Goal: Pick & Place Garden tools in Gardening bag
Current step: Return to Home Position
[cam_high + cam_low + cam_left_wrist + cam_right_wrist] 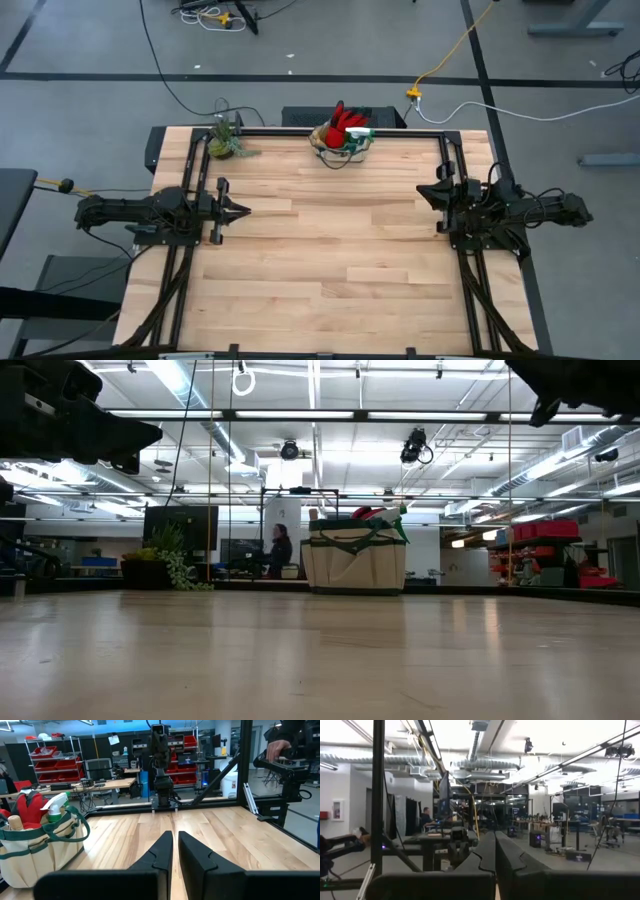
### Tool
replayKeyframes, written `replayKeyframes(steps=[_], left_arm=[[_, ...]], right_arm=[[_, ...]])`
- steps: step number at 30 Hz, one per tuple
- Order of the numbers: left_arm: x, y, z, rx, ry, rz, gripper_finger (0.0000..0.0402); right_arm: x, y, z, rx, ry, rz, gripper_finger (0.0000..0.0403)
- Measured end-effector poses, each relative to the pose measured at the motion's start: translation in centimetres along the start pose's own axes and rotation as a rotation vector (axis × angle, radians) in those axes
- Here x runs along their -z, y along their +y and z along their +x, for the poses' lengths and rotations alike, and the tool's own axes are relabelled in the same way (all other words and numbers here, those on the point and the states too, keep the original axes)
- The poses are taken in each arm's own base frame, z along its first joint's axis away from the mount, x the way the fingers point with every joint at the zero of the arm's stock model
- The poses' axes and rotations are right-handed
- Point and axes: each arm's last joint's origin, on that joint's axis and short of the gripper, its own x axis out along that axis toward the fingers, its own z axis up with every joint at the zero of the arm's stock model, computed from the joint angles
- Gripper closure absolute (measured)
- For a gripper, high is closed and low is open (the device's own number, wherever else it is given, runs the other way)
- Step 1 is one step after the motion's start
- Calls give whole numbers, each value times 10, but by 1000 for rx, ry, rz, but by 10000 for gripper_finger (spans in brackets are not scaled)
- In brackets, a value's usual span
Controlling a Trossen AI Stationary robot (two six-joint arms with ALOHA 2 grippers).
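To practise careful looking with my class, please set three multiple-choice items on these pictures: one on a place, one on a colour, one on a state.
1. Where on the table does the bag stand?
A. middle of the far edge
B. near edge
C. beside the right arm

2. What colour is the glove sticking out of the bag?
A. blue
B. red
C. yellow

3. What do the left gripper and the right gripper hold?
A. a trowel each
B. the glove
C. nothing

Answers: 1 A, the high view shows it at the far edge. 2 B, red shows above the rim. 3 C, both are shut, empty and away from the bag.
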Motion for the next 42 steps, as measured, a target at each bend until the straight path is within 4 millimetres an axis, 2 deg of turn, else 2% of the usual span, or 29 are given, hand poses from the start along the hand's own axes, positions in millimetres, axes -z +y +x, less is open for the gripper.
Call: replayKeyframes(steps=[15, 20, 42], left_arm=[[0, 0, 0, 0, 0, 0, 365], [0, 0, 0, 0, 0, 0, 365], [0, 0, 0, 0, 0, 0, 365]], right_arm=[[27, -1, -20, 15, -59, -5, 403], [29, -1, -20, 14, -44, -15, 403], [61, 5, -25, -137, 286, -75, 403]])
